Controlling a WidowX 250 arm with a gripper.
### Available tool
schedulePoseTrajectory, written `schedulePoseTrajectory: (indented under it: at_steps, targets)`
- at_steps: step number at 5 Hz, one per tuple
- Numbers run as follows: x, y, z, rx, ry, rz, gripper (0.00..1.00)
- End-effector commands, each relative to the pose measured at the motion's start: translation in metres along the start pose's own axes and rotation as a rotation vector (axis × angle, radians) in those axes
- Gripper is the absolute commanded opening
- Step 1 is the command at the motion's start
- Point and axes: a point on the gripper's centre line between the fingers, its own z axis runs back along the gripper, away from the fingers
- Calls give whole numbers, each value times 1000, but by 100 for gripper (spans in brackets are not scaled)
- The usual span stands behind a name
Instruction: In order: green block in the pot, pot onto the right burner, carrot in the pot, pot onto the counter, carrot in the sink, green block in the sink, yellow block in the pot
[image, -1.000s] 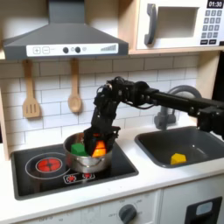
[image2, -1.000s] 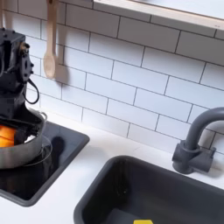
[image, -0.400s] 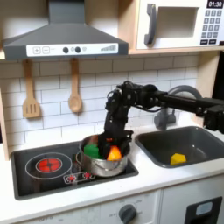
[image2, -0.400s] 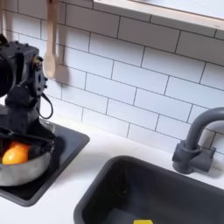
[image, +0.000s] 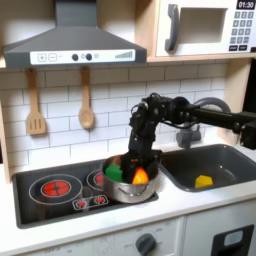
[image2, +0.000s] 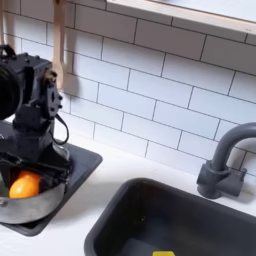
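Jaws look clamped on the pot (image: 132, 181) rim, pot at the black cooktop's (image: 60, 190) right edge holding carrot (image: 140, 176) and green block (image: 116, 172). White-tile toy kitchen, off-white table (image: 185, 200); microwave (image: 205, 27) display reads 01:30.

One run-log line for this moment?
hand at pot rim | carrot, green block inside | pot on cooktop | yellow block in sink

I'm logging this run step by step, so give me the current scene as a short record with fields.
pot: shiny round steel pot at the black cooktop's right edge in the first exterior view
pot contents: small orange carrot; bright green block
pincer: pincer at the pot's rim; open or shut unclear
sink: dark grey basin holding small yellow block
counter: off-white countertop, pot not on it
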Motion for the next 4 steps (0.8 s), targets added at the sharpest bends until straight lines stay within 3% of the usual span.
schedulePoseTrajectory:
  at_steps: [1, 4]
  targets:
    - [-7, -10, 3, -17, 0, -34, 0]
    - [4, -7, 26, -12, -58, -12, 0]
